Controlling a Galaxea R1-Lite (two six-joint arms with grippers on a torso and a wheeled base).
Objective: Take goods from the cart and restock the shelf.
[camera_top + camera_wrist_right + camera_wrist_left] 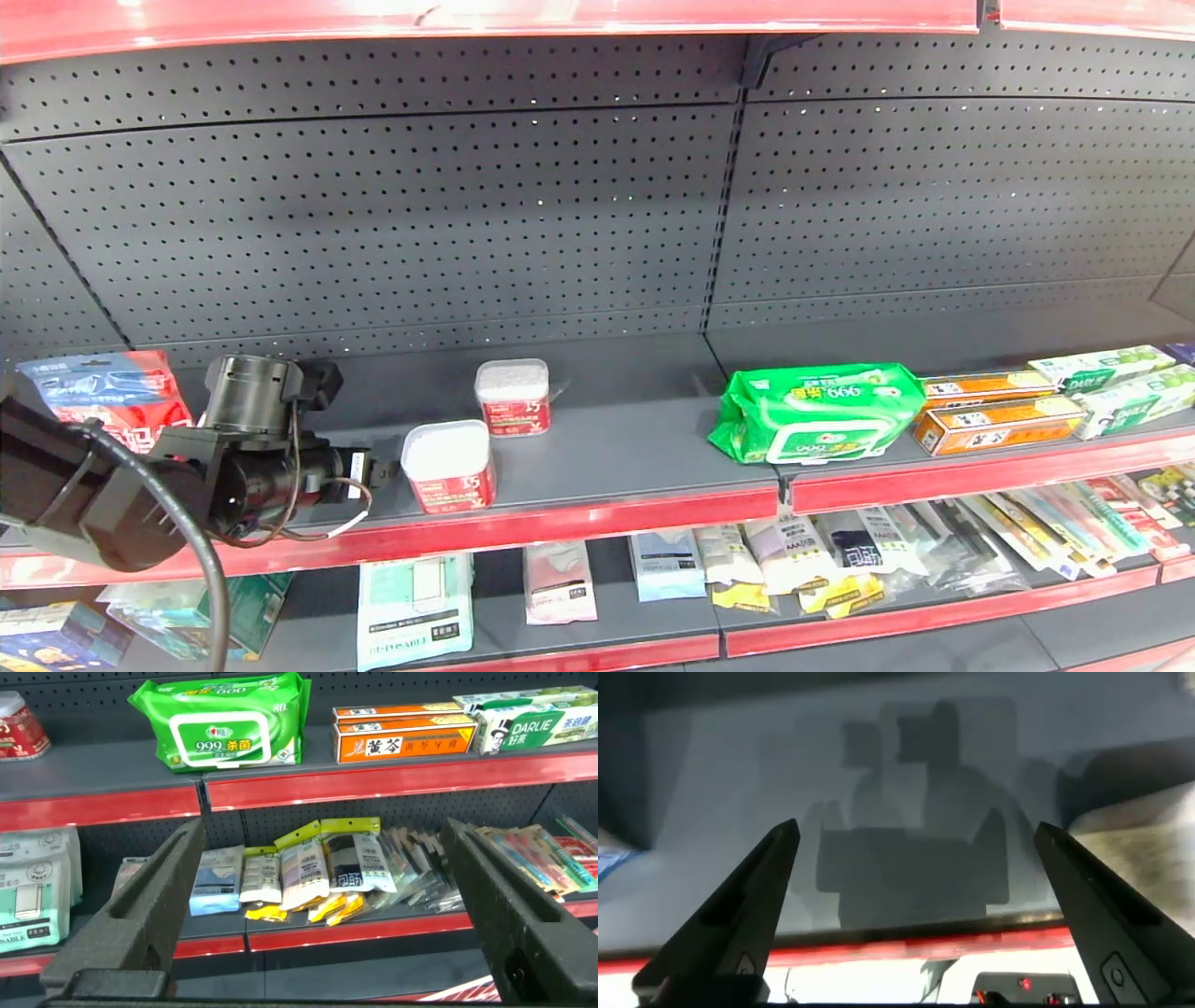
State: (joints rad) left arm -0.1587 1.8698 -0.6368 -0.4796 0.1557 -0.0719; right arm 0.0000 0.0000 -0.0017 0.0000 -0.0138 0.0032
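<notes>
Two small jars with white lids and red labels stand on the grey shelf (616, 439): one near the front edge (448, 465), one further back (513, 397). My left gripper (369, 471) hovers just left of the front jar at the shelf's red front lip. In the left wrist view it (915, 849) is open over bare shelf with nothing between its fingers; a pale blurred shape (1148, 849) lies beside one finger. My right gripper (322, 826) is open and empty, held back from the shelves and facing them.
A green wipes pack (817, 413) (222, 721) lies on the shelf to the right, followed by orange boxes (990, 411) and toothpaste boxes (1116, 378). A red and blue bag (107, 392) stands at far left. The lower shelf holds several flat packets (318, 873).
</notes>
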